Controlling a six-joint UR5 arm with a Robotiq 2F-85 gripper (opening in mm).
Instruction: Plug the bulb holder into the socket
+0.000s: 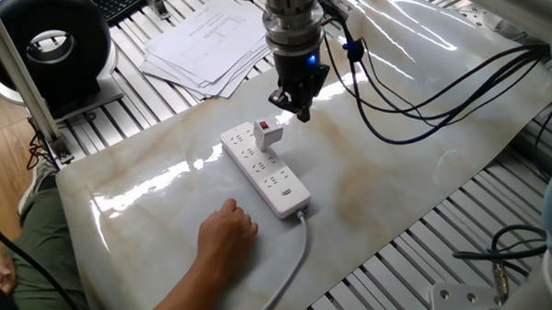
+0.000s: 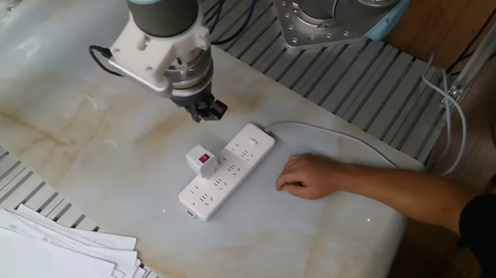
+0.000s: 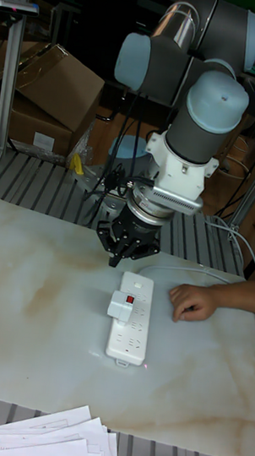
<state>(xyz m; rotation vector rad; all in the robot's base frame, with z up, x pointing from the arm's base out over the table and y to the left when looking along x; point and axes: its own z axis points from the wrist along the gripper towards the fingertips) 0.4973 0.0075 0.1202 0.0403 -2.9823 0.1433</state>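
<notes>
Tall fixed view: bulb holder (image 3: 120,305) is seen standing on the socket (image 3: 130,317), on its left side about midway along the strip, orange-red patch facing the camera. It appears already seated or at least resting in an outlet; prong depth cannot be told from any view.

The hand (image 1: 296,107) hangs clear above and beyond the switch end of the socket (image 1: 263,169), holding nothing. Fingertips look close together, but whether they are fully pressed together cannot be told.

A person's hand (image 2: 306,176) is resting loosely curled on the worktop (image 2: 78,139) near the cable end of the strip, not touching it.

For the step in hand, judged from this layout:
- Seating should be confirmed; if the bulb holder (image 1: 268,134) sits proud or tilted, a straight vertical push on its top face is called for.
- The push should be centred over the holder, wrist kept vertical, so the prongs are not levered sideways.
- The strip is loose on a glossy surface, so side load would slide it; force should be kept purely downward.
- The cable (image 2: 341,138) should be left undisturbed.
</notes>
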